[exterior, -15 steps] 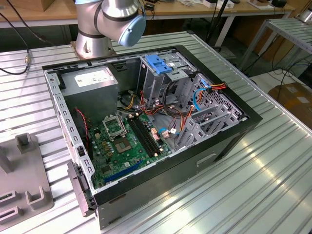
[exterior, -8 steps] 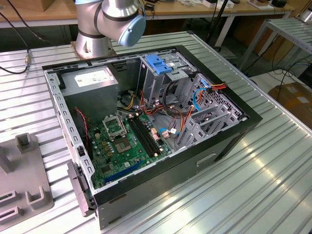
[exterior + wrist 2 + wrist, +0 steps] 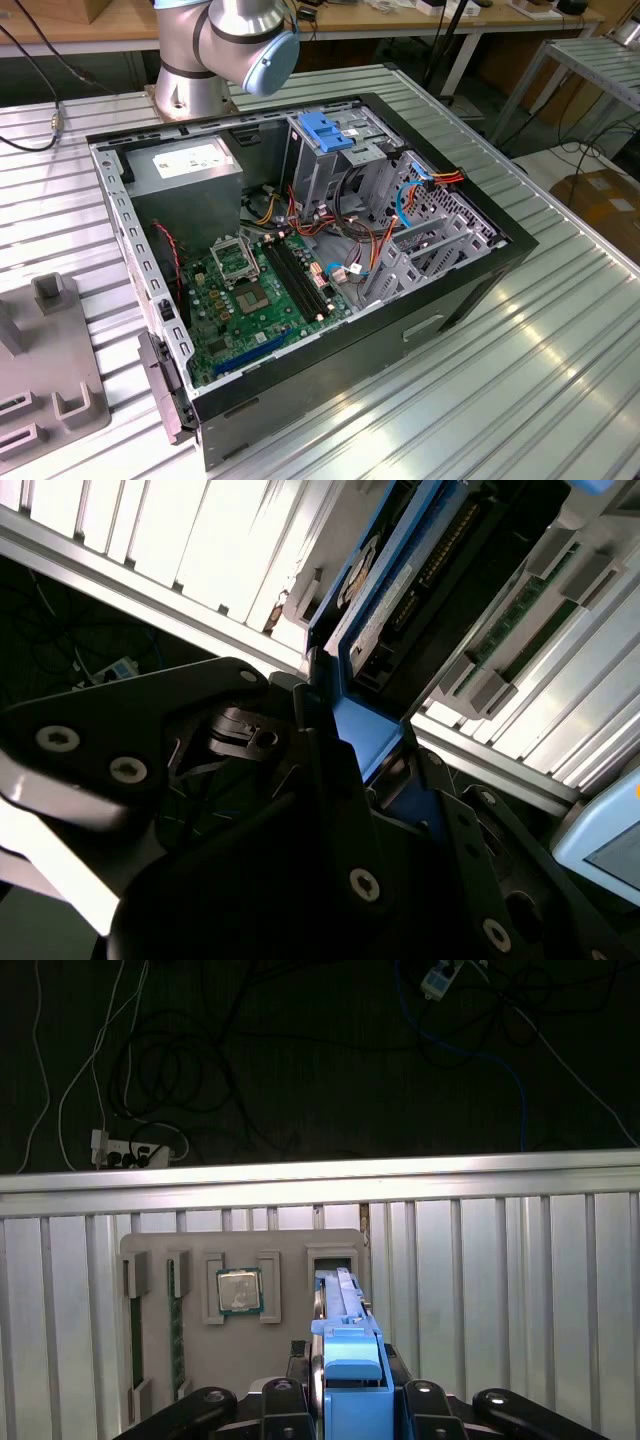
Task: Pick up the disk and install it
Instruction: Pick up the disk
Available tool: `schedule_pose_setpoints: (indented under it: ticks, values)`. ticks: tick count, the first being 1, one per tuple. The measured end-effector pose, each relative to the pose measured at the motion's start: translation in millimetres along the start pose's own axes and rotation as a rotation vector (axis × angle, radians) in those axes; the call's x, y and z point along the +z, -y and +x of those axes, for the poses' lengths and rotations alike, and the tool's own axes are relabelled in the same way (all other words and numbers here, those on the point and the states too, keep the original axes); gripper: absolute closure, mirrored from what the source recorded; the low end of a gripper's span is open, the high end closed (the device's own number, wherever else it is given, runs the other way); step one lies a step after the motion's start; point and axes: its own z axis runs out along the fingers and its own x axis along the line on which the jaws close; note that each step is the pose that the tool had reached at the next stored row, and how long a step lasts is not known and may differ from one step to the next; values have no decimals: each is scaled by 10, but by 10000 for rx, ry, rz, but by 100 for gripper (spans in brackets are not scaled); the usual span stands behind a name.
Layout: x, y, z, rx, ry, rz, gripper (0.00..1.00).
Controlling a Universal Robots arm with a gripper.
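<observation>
The disk (image 3: 349, 1355) stands on edge in its blue carrier frame, with its far end at a slot of a grey parts holder (image 3: 290, 1345). In the second wrist view the disk (image 3: 400, 590) shows its connector end and blue edge. My gripper (image 3: 350, 1400) has a black finger (image 3: 288, 1400) pressed on each side of the blue frame, so it is shut on the disk. I cannot tell whether the disk rests in the slot or hangs just above it. The gripper (image 3: 345, 730) grips the blue frame's near end.
The grey holder also carries a processor chip (image 3: 239, 1290) and memory sticks (image 3: 176, 1325), near the slatted table's edge (image 3: 320, 1175). In the exterior view the open computer case (image 3: 470, 290) shows a motherboard (image 3: 260, 290) and a drive cage (image 3: 340, 170), and the arm's base (image 3: 200, 60) is behind it.
</observation>
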Motion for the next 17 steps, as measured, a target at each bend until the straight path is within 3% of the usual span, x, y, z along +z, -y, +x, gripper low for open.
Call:
schedule_pose_setpoints:
  ticks: [8, 17]
  values:
    - [-52, 1, 1, 0, 0, 0, 63]
    - [-258, 4, 3, 0, 0, 1, 63]
